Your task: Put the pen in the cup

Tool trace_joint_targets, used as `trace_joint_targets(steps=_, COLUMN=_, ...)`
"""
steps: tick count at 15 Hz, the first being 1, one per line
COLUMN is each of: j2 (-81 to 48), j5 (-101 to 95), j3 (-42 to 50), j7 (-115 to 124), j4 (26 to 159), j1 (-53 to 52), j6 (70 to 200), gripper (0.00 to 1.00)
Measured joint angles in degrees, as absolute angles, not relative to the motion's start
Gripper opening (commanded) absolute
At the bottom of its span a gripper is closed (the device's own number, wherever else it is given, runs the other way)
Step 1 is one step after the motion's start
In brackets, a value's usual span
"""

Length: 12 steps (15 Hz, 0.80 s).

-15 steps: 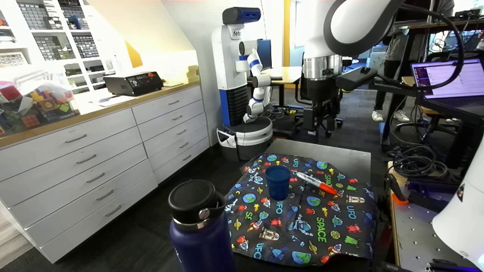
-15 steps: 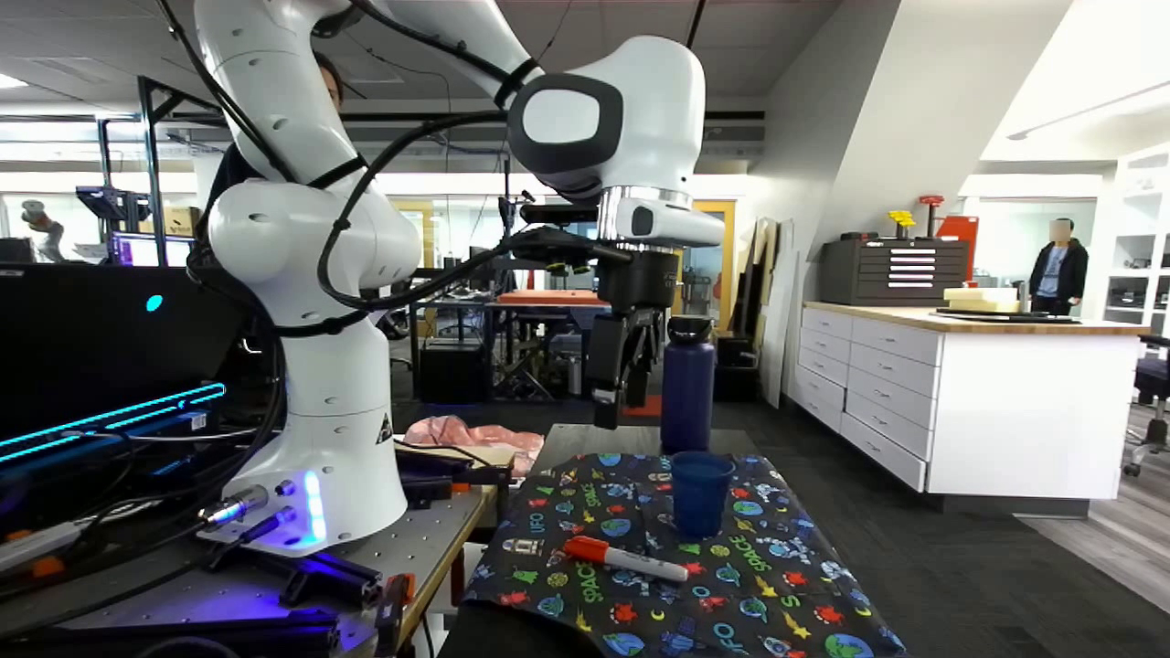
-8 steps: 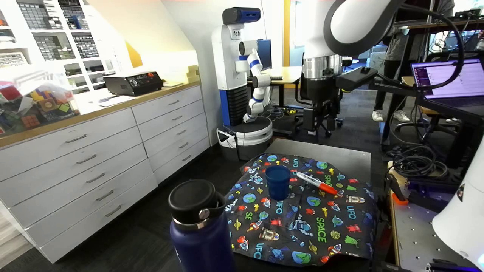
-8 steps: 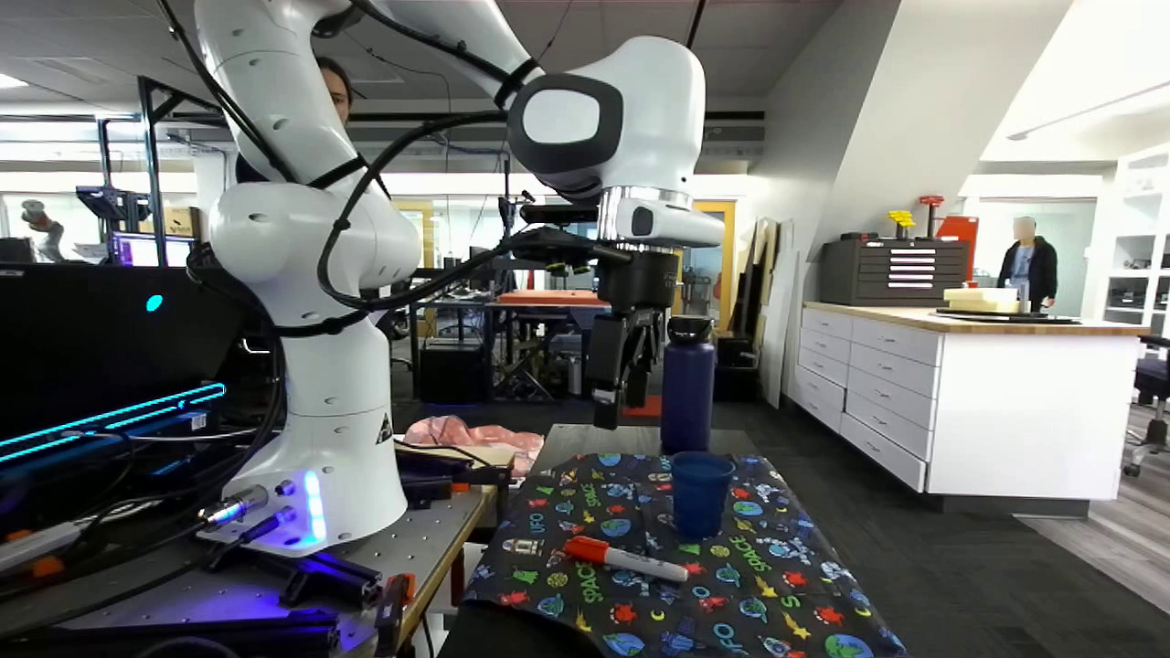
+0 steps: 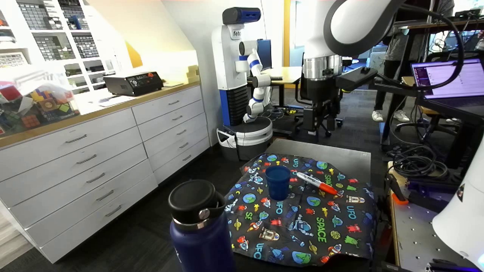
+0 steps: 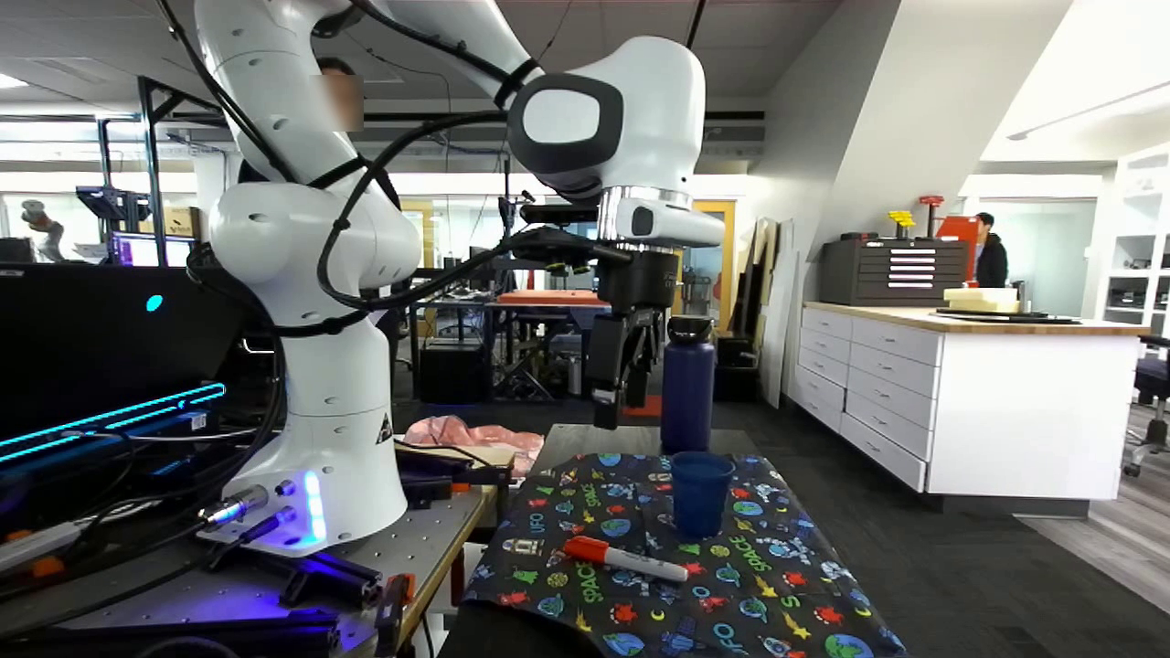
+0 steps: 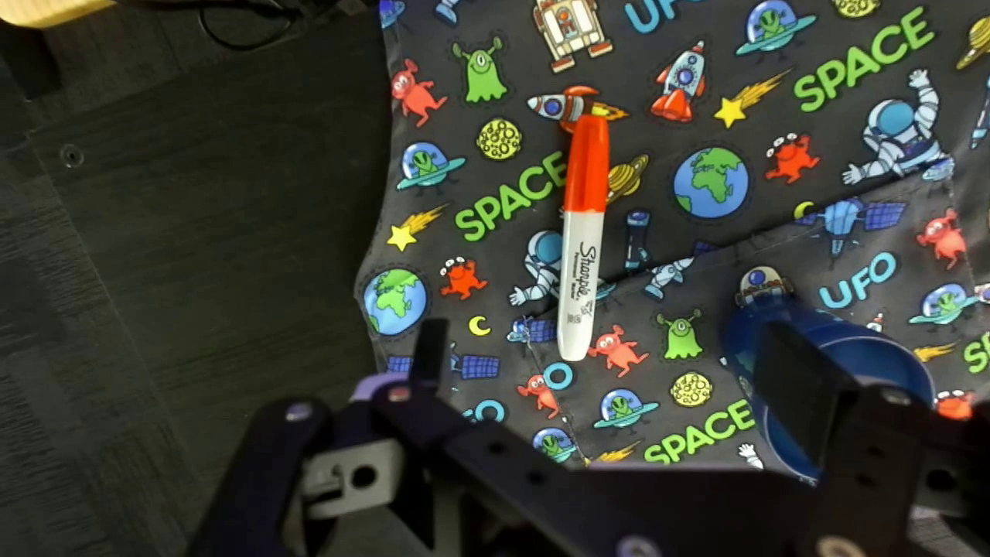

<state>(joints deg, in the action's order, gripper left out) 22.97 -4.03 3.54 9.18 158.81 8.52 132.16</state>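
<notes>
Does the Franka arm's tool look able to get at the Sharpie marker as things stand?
Probably yes: the tool is open, and the Sharpie marker lies uncovered on the space-print cloth. The blue cup stands apart, though near enough to warrant care.

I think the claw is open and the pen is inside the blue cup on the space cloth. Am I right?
Almost! The pen isn't inside the blue cup: the wrist view shows it lying on the space cloth, apart from the cup. The claw is open, as you said.
</notes>
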Motion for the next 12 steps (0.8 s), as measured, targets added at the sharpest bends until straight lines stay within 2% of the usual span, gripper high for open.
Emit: trace_joint_targets(steps=12, j2=22.0, j5=-4.6, j3=5.7, j7=8.7, j4=158.8, j1=10.7, j6=132.9, gripper=1.0)
